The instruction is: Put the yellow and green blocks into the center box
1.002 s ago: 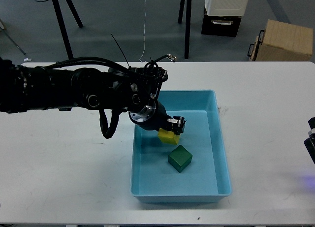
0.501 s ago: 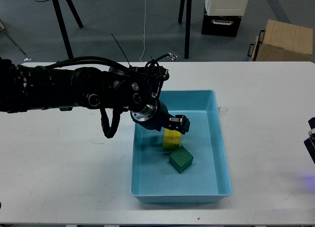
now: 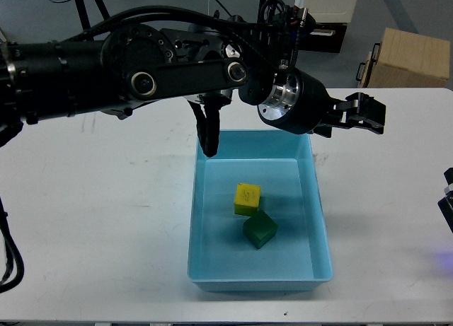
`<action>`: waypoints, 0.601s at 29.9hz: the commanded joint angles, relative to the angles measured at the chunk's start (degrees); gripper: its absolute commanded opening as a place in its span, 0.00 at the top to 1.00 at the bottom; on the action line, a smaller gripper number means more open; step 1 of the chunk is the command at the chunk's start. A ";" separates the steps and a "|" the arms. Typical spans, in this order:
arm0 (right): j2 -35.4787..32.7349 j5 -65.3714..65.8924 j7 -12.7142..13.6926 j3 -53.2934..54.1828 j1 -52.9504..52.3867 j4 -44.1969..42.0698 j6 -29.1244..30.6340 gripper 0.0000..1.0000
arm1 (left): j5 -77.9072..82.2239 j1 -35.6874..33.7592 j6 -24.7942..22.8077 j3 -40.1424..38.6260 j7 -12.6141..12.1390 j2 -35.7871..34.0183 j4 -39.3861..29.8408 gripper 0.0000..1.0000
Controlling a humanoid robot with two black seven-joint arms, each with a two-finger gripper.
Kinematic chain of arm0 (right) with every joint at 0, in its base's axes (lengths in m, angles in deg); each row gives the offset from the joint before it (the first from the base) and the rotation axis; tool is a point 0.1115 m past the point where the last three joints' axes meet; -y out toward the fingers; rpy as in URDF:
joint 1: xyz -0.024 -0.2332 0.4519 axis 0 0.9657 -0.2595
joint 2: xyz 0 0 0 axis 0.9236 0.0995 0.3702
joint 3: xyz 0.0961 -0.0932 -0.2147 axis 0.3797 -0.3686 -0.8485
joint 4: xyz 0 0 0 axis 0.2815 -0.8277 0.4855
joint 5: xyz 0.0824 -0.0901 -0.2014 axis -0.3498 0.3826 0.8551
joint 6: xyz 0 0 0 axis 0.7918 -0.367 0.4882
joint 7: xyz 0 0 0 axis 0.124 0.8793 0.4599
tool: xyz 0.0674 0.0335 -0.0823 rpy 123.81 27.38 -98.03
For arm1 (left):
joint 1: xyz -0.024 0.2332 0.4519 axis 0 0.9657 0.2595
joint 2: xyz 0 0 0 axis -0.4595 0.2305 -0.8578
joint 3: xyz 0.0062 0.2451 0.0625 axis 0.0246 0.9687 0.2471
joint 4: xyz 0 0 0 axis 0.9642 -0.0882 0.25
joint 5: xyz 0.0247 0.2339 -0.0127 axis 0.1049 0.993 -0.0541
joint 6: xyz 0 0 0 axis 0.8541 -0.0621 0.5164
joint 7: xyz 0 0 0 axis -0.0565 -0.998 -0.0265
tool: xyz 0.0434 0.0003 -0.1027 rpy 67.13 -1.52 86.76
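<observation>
The yellow block (image 3: pixel 247 199) lies in the light-blue box (image 3: pixel 205 262) at the table's middle. The green block (image 3: pixel 260 229) lies just in front of it, touching its near right corner. My left arm reaches in from the left and is raised high over the box's far edge. Its gripper (image 3: pixel 364 115) points right, above the box's far right corner, open and empty. Only a small dark part of my right arm (image 3: pixel 447 202) shows at the right edge; its fingers cannot be made out.
The white table (image 3: pixel 92 227) carries only the box. Behind it on the floor stand a wooden cabinet (image 3: pixel 414 57), a black and white case (image 3: pixel 324 18) and dark stand legs (image 3: pixel 90 29).
My left gripper has let go of the yellow block, which now rests in the box. The arm has risen and swung to the right, out of the box.
</observation>
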 commanded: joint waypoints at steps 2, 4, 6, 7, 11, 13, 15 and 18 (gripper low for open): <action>-0.02 0.08 0.00 -0.11 -0.39 -0.27 0.00 0.01 | -11.04 0.61 -1.25 -4.17 6.76 -5.59 0.56 0.01; -0.02 0.78 -0.09 -0.29 -0.65 -0.44 0.00 0.01 | -14.57 1.65 -1.25 -7.07 6.67 -7.00 3.18 0.01; -0.02 1.23 -0.09 -0.46 -0.83 -0.53 0.00 0.01 | -15.99 3.50 -1.25 -9.88 6.85 -8.49 7.13 0.01; -0.02 1.23 -0.09 -0.55 -0.92 -0.53 0.00 0.01 | -16.43 4.46 -1.25 -11.37 6.93 -9.02 8.63 0.01; 0.07 1.49 -0.09 -0.64 -1.36 -0.97 0.00 0.01 | -17.58 8.95 -1.25 -20.07 7.02 -9.64 13.64 0.01; 0.07 1.49 -0.09 -0.64 -1.53 -1.41 0.00 0.01 | -17.58 11.49 -1.25 -24.90 7.11 -9.64 16.80 0.01; -0.02 1.49 -0.09 -0.64 -1.79 -1.41 0.00 0.01 | -17.58 14.13 -1.25 -31.13 7.28 -9.73 19.62 0.01; -0.02 1.49 -0.09 -0.64 -1.80 -1.41 0.00 0.01 | -17.58 18.70 -1.25 -43.60 7.11 -9.90 23.22 0.01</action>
